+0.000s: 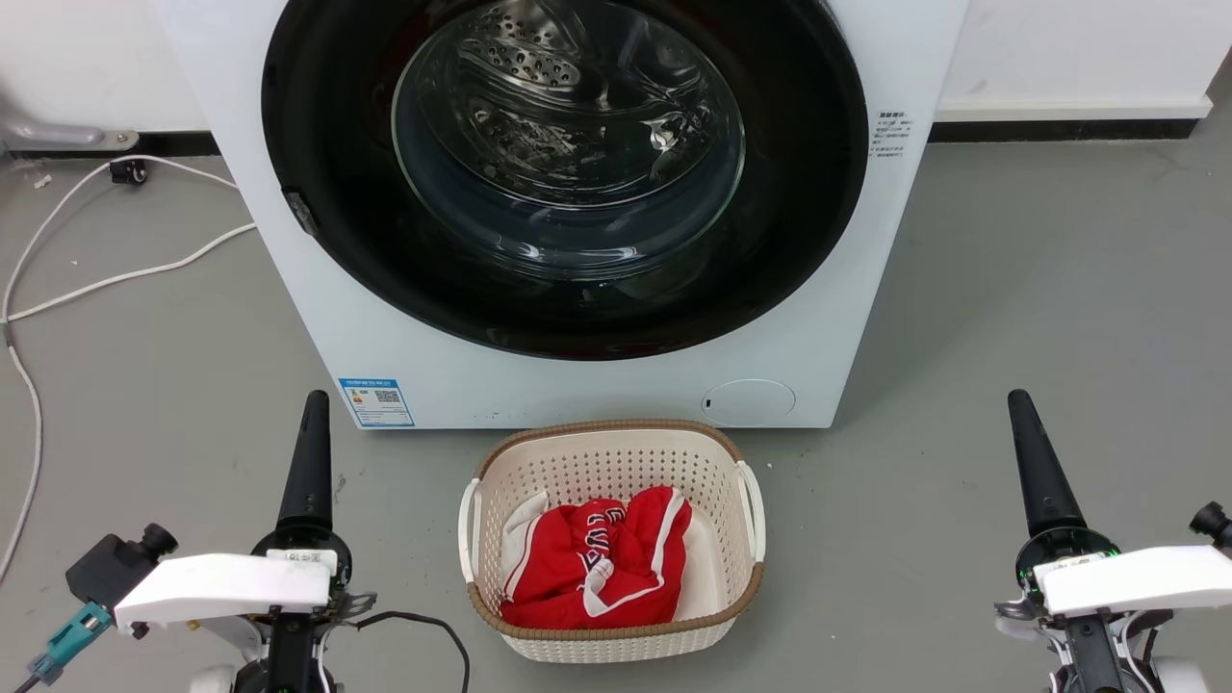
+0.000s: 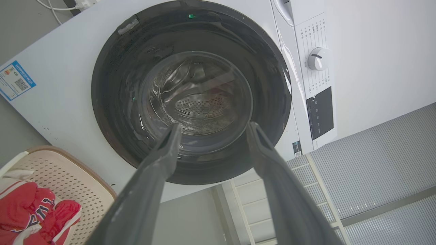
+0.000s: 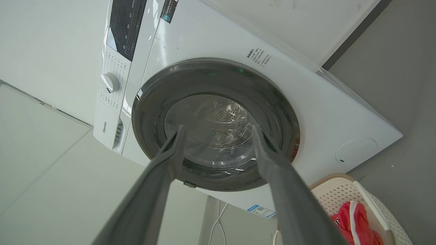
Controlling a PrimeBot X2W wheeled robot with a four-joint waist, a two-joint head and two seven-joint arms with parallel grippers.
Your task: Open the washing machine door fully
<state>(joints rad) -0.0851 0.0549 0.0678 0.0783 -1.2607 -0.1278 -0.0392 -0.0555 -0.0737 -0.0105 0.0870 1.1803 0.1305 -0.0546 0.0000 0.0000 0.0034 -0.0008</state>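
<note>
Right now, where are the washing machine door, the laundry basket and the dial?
washing machine door (image 1: 568, 144): head view, glass centre.
laundry basket (image 1: 616, 460): head view, back wall.
dial (image 2: 318, 58): left wrist view, its face.

A cream perforated laundry basket (image 1: 616, 467) with a brown rim stands on the grey floor (image 1: 1039, 289), just in front of the white machine (image 1: 433, 385). A crumpled red garment (image 1: 587, 563) with white stripes lies inside it. A white cable (image 1: 192, 257) snakes across the floor at the far left. On the machine's front a blue label (image 1: 377, 401) sits low on the left and a round cover (image 1: 749, 399) low on the right. A white dial (image 2: 318, 58) sits on its panel.
</note>
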